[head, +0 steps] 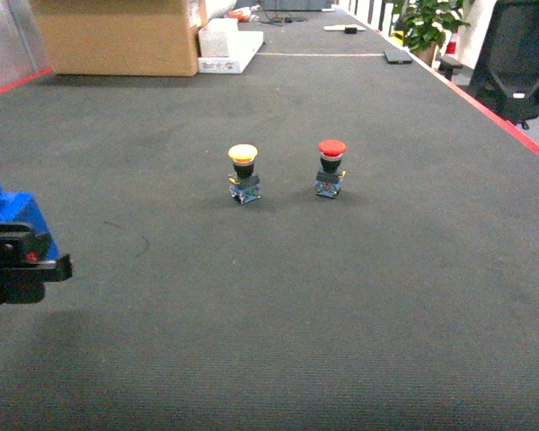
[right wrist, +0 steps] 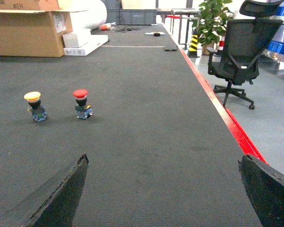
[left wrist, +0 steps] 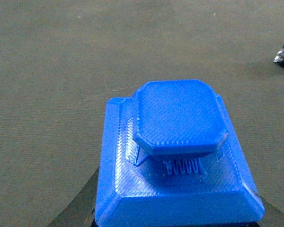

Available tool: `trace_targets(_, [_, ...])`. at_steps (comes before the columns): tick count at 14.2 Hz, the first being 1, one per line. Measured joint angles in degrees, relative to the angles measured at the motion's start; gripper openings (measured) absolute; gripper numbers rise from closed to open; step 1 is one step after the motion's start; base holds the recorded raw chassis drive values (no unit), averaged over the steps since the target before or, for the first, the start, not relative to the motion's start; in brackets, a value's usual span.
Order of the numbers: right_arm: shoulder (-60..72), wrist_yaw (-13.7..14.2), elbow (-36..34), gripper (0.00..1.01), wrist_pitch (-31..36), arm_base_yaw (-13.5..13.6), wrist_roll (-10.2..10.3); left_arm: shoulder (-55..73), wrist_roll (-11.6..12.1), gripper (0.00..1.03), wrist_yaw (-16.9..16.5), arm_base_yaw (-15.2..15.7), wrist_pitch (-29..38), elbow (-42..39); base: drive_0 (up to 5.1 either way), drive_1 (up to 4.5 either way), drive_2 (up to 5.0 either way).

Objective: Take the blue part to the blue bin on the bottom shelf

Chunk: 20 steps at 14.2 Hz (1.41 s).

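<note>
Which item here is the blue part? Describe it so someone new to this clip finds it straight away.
Start from the dark grey mat and go to its left edge in the head view, where the left gripper holds the blue part. It is a solid blue stepped block with an octagonal cap. The two push buttons mid-mat have round yellow and red caps.

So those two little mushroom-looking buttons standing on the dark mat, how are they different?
The yellow-capped button has a pale yellow cap; the red-capped button has a bright red one. In the head view the yellow one stands left of the red one and slightly nearer the camera. Both stand upright, apart, on similar small bluish bases, and look about the same size.
</note>
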State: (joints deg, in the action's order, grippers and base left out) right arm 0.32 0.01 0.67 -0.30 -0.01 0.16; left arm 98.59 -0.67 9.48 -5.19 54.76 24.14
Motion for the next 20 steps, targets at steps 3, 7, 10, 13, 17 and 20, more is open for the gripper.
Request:
trace_targets(3, [0.0, 0.0, 0.0, 0.98, 0.0, 0.0, 0.0, -33.7, -1.2, 0.44, 3.1, -2.4, -18.9, -5.5, 0.0, 0.0, 0.0])
trace_targets(7, [0.0, 0.0, 0.0, 0.98, 0.0, 0.0, 0.0, -70.2, -2.7, 0.44, 10.9, -8.0, -47.2, -9.0, 0.0, 0.0, 0.0])
trace_targets(10, [0.0, 0.0, 0.0, 0.98, 0.0, 0.0, 0.0, -85.4, -4.5, 0.44, 14.5, -10.6, -59.9, -11.4, 0.0, 0.0, 0.0])
trace_targets(13, [0.0, 0.0, 0.0, 0.98, 0.0, 0.0, 0.0, -85.4, -4.9, 0.44, 14.6, -10.7, -59.8, -11.4, 0.0, 0.0, 0.0])
trace_targets(17, [0.0, 0.0, 0.0, 0.98, 0.0, 0.0, 0.0, -85.4, -4.9, 0.44, 14.6, -10.7, -59.8, -11.4, 0.0, 0.0, 0.0])
trace_targets(20, [0.0, 0.0, 0.0, 0.98, 0.0, 0.0, 0.0, -85.4, -4.9, 0.44, 14.6, -10.7, -59.8, -11.4, 0.0, 0.0, 0.0])
